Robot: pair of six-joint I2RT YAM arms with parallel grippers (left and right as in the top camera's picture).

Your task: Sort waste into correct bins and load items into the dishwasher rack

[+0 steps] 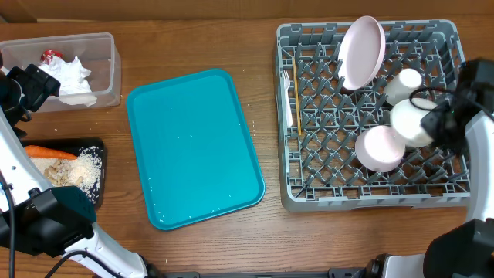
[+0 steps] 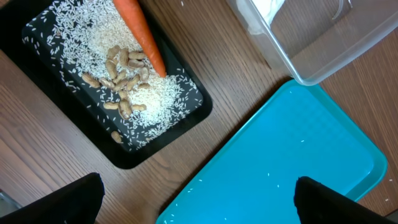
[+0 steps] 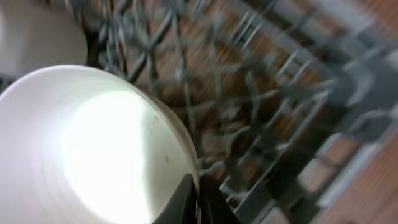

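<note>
1. White and glossy, the small round white bowl (image 3: pixel 93 143) fills the right wrist view. Its rim runs down between the two dark fingers (image 3: pixel 183 200) of the right gripper (image 3: pixel 198 206), which look pinched on it, one inside and one outside.
2. From overhead, that bowl (image 1: pixel 413 122) hangs over the right half of the large square grey plastic rack (image 1: pixel 363 202). The rack's pegs lie directly beneath the right gripper (image 1: pixel 440 123), so the move ahead looks like a short lowering.
3. A second small pale-pink bowl (image 1: pixel 380 148) sits just beside it on the near-left, and the small white cylindrical cup (image 1: pixel 405 79) stands just behind. The free pegs lie mostly in the rack's left half.
4. The right arm is plainly the nearer one. The left gripper (image 2: pixel 199 208) hovers well apart, fingers spread wide and empty, over the table beside the shallow black rectangular tray (image 2: pixel 134 158) with its orange carrot (image 2: pixel 140 34).
5. Only the overhead view shows the neighbours clearly. Only the blurred right wrist view shows the grip on the rim and the rack lattice (image 3: pixel 261 106) behind it.
</note>
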